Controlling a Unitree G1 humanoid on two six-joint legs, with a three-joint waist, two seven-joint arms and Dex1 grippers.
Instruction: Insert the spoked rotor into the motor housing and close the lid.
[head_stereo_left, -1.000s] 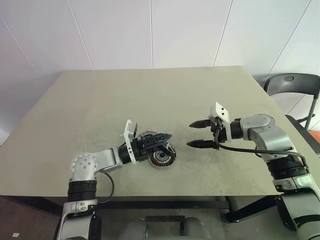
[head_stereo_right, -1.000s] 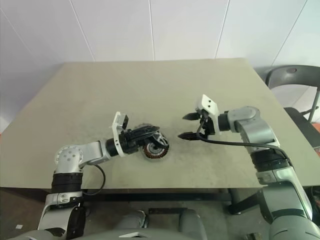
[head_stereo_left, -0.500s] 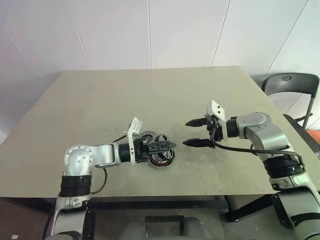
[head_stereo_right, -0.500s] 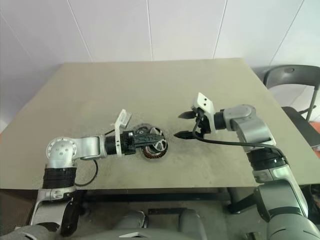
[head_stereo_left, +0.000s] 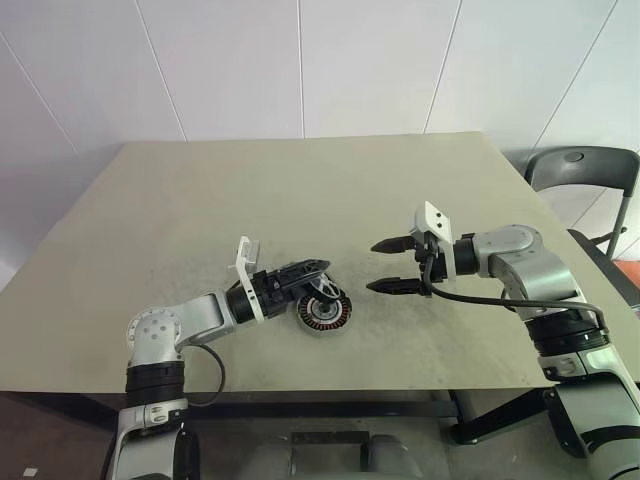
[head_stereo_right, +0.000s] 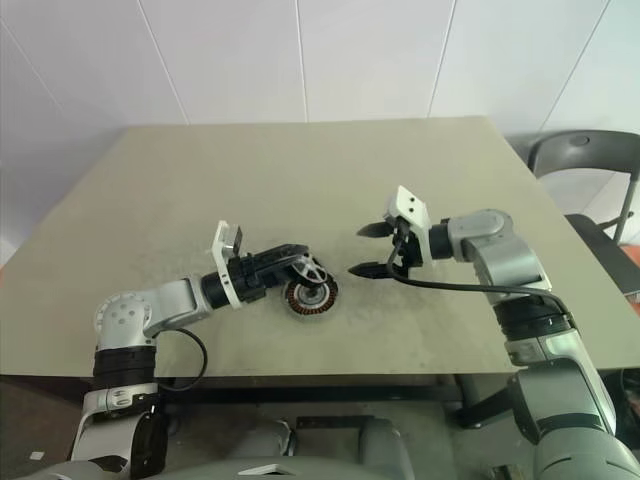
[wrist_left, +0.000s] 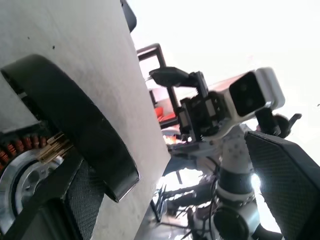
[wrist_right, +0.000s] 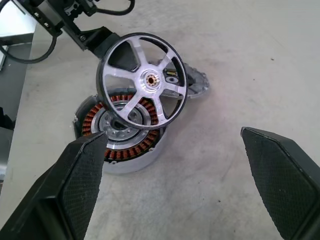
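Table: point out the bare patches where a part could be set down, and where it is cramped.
The table is bare across its whole far half, up to the back edge, and along its left side. The front right corner, under the right arm, is also bare. It is crowded at front centre: the motor housing, the spoked rotor hanging on the left gripper's finger above it and the lid behind sit between the left gripper and right gripper.

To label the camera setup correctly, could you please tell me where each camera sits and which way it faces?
Head stereo pair: on the head, facing forward and down over the table; both arms show, left end effector at the motor housing, right end effector open beside it.
Left wrist: looks along its own fingers, past the spoked rotor, toward the right arm.
Right wrist: looks between its own fingers at the tilted rotor, housing and lid.
Shared: both wrist views show rotor and housing.
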